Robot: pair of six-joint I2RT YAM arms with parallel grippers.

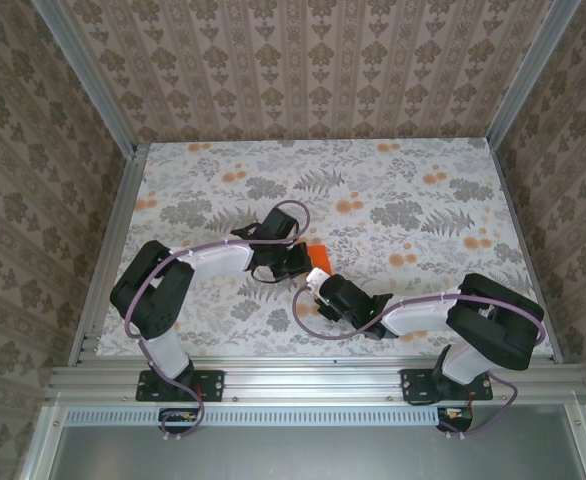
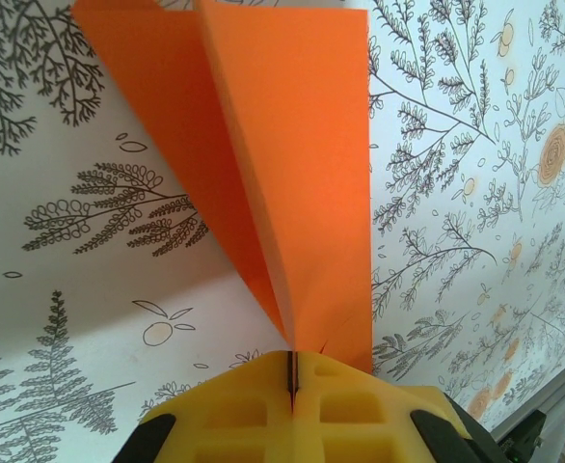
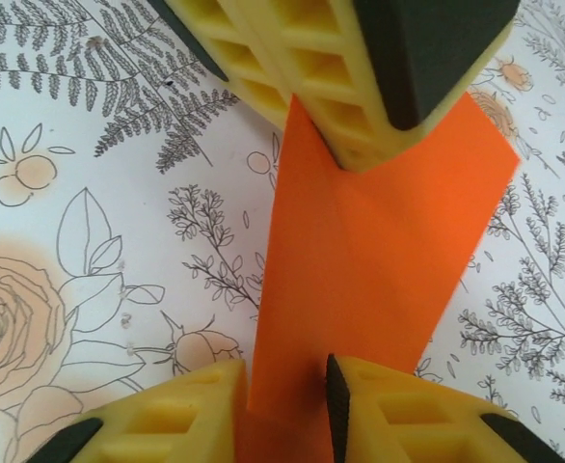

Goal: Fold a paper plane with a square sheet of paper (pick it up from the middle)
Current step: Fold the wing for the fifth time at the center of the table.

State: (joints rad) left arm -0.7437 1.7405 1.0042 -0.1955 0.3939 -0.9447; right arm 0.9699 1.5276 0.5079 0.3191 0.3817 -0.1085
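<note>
At the left of the top view, the black-and-white left arm (image 1: 208, 257) is bending over the flat table covered in a grey-and-orange floral print (image 1: 423, 190), with its forearm pointing toward the middle. The left gripper (image 1: 295, 262) with yellow ribbed fingers is sitting near the table's centre. In its own wrist view, the left gripper (image 2: 292, 371) is pressing its jaws fully together, leaving only a thin dark seam between them, and is pinching the narrow end of the square sheet of paper (image 2: 263, 145). The sheet is thin and bright orange, folded into a long tapering shape with creased layers fanning away from the grip. From above, the paper (image 1: 316, 253) is showing as a small orange patch between the two grippers, near the middle of the table. Just to the right of it, the right gripper (image 1: 320, 282) is facing the left one. In the right wrist view, the right gripper (image 3: 287, 405) is holding its yellow fingers (image 3: 167, 420) partly apart, with the sheet's (image 3: 379, 241) lower end passing between them. They are not yet pressing on it. The left gripper (image 3: 360, 77) is clamping the opposite end at the top of that view. Further right, the right arm (image 1: 428, 310) is folding back toward its base at the near edge.
</note>
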